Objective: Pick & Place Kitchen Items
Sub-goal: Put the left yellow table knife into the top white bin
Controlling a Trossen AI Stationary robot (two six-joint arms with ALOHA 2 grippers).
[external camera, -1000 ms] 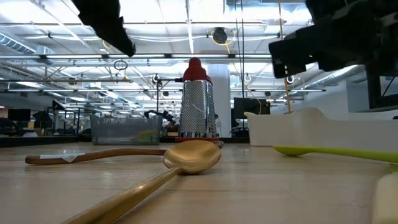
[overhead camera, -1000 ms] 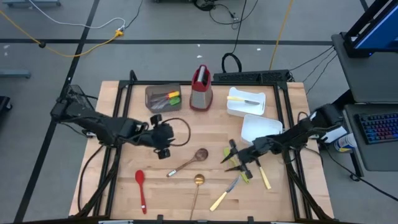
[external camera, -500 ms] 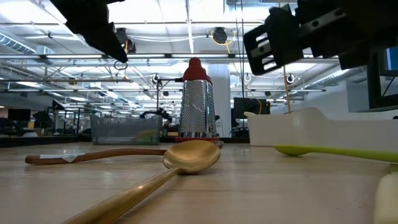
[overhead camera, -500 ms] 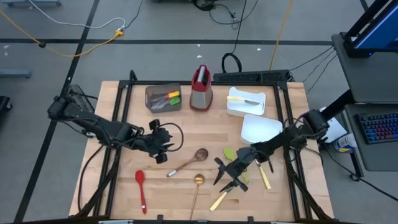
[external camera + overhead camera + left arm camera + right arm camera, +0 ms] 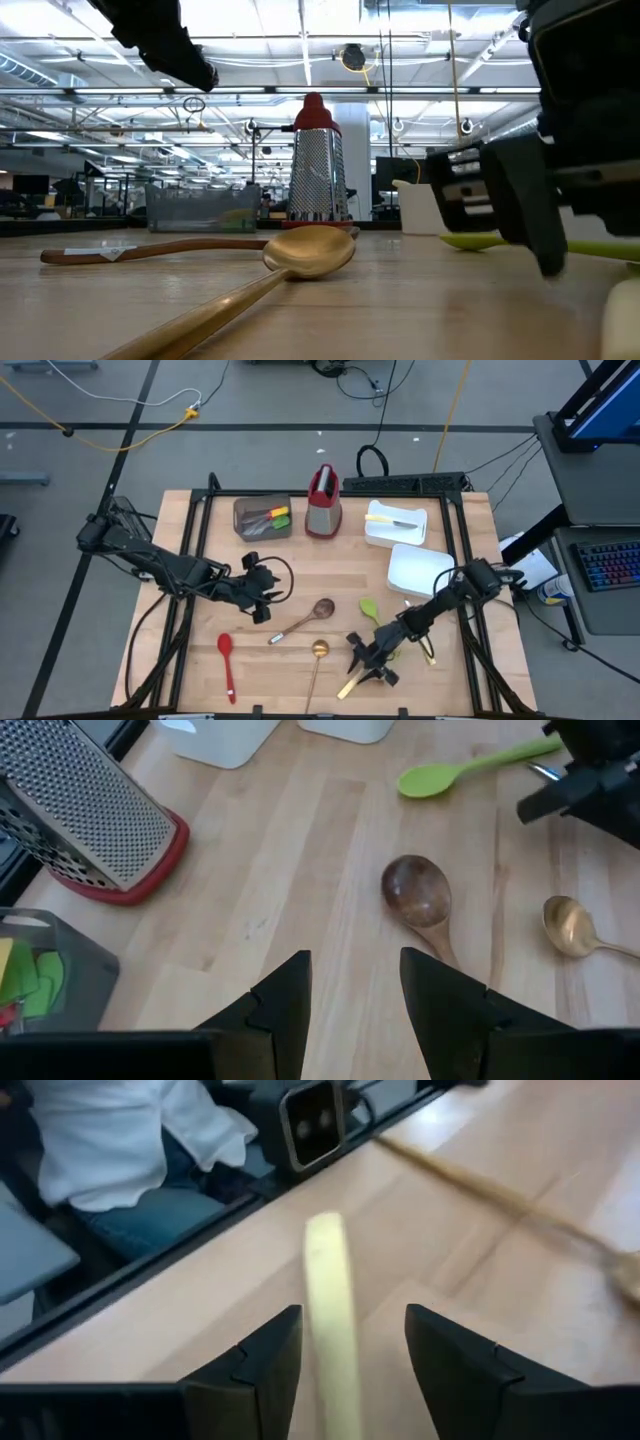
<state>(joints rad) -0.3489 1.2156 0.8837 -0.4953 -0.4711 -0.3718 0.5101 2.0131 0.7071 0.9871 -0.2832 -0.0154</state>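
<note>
Right hand [image 5: 368,663] low over the pale wooden worktop [image 5: 290,585] near its front edge, fingers [image 5: 255,1370] spread apart and straddling the yellow handle of a knife [image 5: 333,1320], holding nothing. Knife [image 5: 352,682] flat on the wood, just right of the gold long-handled spoon [image 5: 316,665]. Left hand [image 5: 262,592] raised above the worktop's left-centre, fingers [image 5: 285,1005] parted and empty, pointed toward the wooden spoon with a dark round bowl [image 5: 418,898]. Lime-green silicone spoon [image 5: 368,607] flat between that wooden spoon and the right arm. Red silicone spoon [image 5: 226,660] alone toward the front left. Second yellow-handled knife [image 5: 426,647] partly under the right arm. Grey-brown bin [image 5: 262,517] at the back holding green, yellow and red utensils; upright red-and-steel grater [image 5: 322,501] beside it; two white trays [image 5: 412,567] at the back right, the farther with a yellow-handled knife [image 5: 388,519] inside
</note>
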